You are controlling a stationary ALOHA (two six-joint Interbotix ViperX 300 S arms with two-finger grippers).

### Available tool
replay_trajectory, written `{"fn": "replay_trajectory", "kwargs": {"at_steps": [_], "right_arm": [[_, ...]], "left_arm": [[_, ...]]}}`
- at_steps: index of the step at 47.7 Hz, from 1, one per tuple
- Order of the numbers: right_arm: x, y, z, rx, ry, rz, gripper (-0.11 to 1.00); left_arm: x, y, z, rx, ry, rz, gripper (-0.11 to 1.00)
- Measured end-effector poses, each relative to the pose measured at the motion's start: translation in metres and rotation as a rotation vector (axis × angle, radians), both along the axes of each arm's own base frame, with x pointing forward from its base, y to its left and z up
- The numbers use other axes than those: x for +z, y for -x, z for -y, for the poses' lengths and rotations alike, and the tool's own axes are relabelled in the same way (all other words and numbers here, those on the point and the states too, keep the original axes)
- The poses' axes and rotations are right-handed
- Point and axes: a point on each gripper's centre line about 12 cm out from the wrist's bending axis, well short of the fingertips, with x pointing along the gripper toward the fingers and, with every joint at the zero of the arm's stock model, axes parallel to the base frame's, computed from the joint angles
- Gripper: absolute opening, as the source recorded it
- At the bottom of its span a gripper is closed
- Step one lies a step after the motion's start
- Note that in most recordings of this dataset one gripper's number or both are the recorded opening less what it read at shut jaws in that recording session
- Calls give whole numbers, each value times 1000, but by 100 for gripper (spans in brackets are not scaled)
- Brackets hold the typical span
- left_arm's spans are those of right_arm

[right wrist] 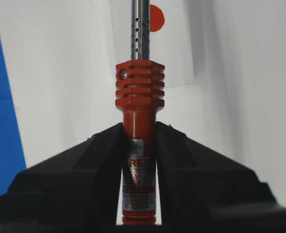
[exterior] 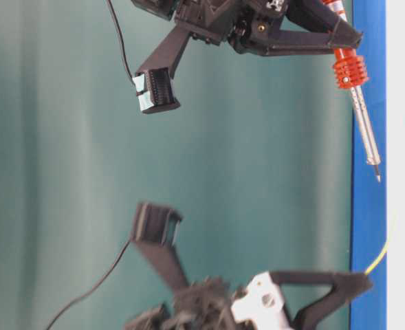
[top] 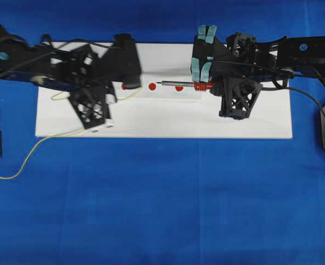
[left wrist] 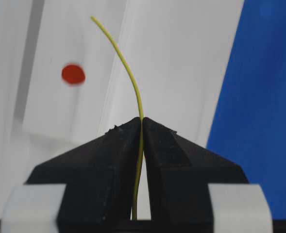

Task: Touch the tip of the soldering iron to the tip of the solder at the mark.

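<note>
Left pincer [left wrist: 142,127] is clenching the solder [left wrist: 128,73], thin and whippy, close behind its free end; right pincer [right wrist: 139,141] is gripping the rigid soldering iron [right wrist: 139,104] by its red handle.

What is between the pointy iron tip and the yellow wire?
In the overhead view, one red dot on the white board.

Robotics lab bench: blue cloth [top: 168,204] over table, white board [top: 168,118] with red dot marks [top: 152,86], plain teal backdrop [exterior: 257,172], bare test rig staging.
</note>
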Motion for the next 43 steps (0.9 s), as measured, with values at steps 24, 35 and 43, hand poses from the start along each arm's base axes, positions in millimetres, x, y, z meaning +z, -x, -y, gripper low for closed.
{"fn": "replay_trajectory", "kwargs": {"at_steps": [24,35,43], "right_arm": [[-6,2,0,-1,1,8,6],[-7,1,0,1,1,9,6],[-11,1,0,-1,-1,-1,6]], "left_arm": [[-10,-16,-2,3,4,-20,2],[-14,-16,-2,4,5,-29,2],[-16,-16,-3,6,7,-35,2]]}}
